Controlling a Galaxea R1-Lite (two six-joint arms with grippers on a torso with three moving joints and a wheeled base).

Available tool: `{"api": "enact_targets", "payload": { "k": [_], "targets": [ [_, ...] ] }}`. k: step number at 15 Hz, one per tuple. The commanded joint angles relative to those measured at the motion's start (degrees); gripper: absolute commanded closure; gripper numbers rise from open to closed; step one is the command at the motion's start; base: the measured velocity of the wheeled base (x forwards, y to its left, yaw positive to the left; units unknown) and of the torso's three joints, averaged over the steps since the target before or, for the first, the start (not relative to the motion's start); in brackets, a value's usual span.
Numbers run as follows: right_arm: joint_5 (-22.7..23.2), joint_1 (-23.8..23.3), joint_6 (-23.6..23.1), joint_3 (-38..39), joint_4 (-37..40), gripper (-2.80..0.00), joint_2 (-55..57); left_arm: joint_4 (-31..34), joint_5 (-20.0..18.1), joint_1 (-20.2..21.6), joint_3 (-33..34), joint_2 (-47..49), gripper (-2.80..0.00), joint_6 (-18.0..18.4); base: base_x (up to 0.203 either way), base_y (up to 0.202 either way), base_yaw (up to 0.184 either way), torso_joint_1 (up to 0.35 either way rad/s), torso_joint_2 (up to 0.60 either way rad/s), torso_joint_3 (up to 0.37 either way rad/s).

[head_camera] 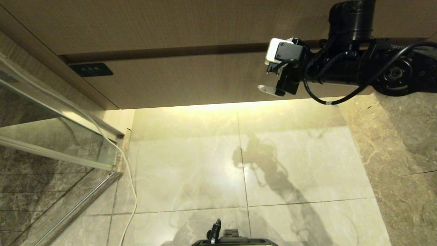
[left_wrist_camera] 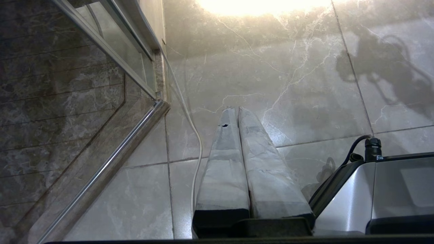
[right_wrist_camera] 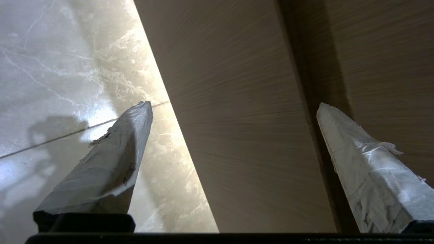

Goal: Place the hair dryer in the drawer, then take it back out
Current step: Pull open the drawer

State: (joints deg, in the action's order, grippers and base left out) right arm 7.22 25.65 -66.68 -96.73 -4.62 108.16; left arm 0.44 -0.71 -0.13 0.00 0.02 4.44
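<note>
Right gripper (right_wrist_camera: 234,105) up at the drawer (head_camera: 177,80), fingers (right_wrist_camera: 112,159) spread wide, nothing between them. Drawer front, closed, fills the gap between the fingertips; one finger lies over the marble floor (head_camera: 211,153), the other over the dark seam above the drawer. Hair dryer not visible. Left gripper (left_wrist_camera: 234,110) hangs over the floor, fingers pressed together.

The drawer (head_camera: 191,80) front is sitting flush and closed, leaving only the dark seam above it as an opening. The right gripper (right_wrist_camera: 234,112) (jaws spread wide) is straddling that front. The glass door (head_camera: 51,136) is crowding the left side.
</note>
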Motion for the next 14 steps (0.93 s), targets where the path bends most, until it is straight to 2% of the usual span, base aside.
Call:
{"api": "enact_targets", "payload": {
  "k": [1, 6, 14],
  "targets": [
    [0.41, -0.88, -0.77, -1.59, -0.15, -2.80, 1.84, 0.00, 0.00, 0.00, 0.09, -0.02, 0.00, 0.05, 0.000, 0.000, 0.000, 0.000, 0.00, 0.000],
    [1.98, -2.21, -3.08, -3.73, -3.31, -2.80, 4.07, 0.00, 0.00, -0.04, 0.09, -0.02, 0.00, 0.05, 0.000, 0.000, 0.000, 0.000, 0.00, 0.000],
    [1.80, -2.98, -3.63, -3.90, -3.61, -2.80, 6.18, 0.00, 0.03, 0.05, 0.09, -0.02, 0.00, 0.05, 0.000, 0.000, 0.000, 0.000, 0.00, 0.000]
  ]
}}
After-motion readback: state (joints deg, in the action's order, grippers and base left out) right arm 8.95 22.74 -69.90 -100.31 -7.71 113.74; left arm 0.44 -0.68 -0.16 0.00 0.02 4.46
